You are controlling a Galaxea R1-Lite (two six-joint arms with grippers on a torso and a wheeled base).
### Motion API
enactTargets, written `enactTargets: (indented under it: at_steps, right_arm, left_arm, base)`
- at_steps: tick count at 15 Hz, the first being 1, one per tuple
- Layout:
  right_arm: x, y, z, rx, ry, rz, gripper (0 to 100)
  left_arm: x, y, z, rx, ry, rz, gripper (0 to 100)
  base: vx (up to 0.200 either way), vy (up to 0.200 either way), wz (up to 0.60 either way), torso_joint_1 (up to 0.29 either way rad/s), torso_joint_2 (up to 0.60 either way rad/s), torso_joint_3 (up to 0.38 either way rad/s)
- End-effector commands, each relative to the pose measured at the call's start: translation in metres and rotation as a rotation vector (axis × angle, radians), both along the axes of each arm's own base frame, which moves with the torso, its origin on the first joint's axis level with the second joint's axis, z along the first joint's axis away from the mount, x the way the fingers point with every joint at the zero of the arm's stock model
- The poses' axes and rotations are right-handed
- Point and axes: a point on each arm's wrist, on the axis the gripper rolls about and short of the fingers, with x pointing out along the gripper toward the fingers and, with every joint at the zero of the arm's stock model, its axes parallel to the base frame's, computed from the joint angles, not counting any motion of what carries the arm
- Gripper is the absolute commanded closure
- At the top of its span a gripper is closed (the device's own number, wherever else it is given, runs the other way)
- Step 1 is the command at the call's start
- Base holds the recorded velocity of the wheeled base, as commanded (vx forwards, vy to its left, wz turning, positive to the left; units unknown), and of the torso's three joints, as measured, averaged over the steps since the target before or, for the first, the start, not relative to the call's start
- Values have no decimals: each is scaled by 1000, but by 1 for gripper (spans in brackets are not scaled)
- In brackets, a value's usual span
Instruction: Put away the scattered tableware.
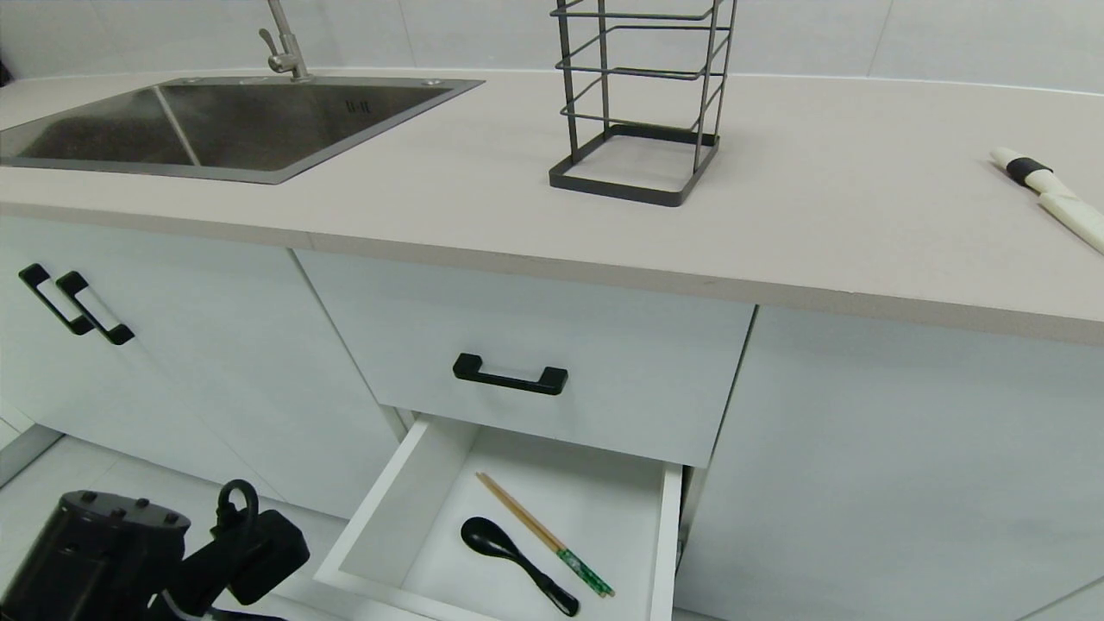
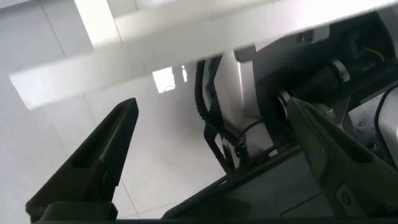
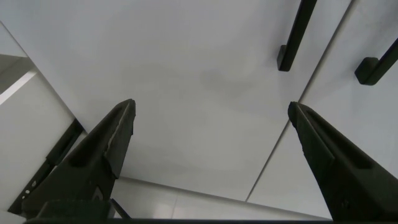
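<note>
Lower drawer (image 1: 373,507) stands pulled open below the counter (image 1: 862,233). Inside lie the wooden chopsticks (image 1: 543,535) and, just beside them, a black spoon (image 1: 517,554). A white-handled utensil (image 1: 1048,185) rests on the counter, far right, well apart from the wire rack (image 1: 604,185). Left gripper (image 2: 211,106) is spread wide and holds nothing. Right gripper (image 3: 211,106) is also wide and bare, facing a cabinet door (image 3: 205,81).

The left arm (image 1: 121,552) hangs low on its own side — the left gripper (image 2: 211,102) gapes, its 2 dark fingers (image 2: 93,162) spread wide apart. The right gripper (image 3: 210,104) stands the same way — 2 tapered fingers (image 3: 93,162) splayed well apart, tips pointing away from the wrist.
</note>
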Motion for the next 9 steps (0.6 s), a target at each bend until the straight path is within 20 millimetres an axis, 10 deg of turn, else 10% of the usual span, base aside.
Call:
enactTargets:
  at_steps: [1, 9]
  right_arm:
    - [0, 0, 0, 0, 2, 1, 0]
    - [0, 0, 0, 0, 2, 1, 0]
  left_arm:
    - [2, -1, -1, -8, -19, 1, 0]
    - [18, -7, 3, -53, -126, -2, 0]
  base:
    - [0, 0, 0, 0, 0, 0]
    - [0, 0, 0, 0, 0, 0]
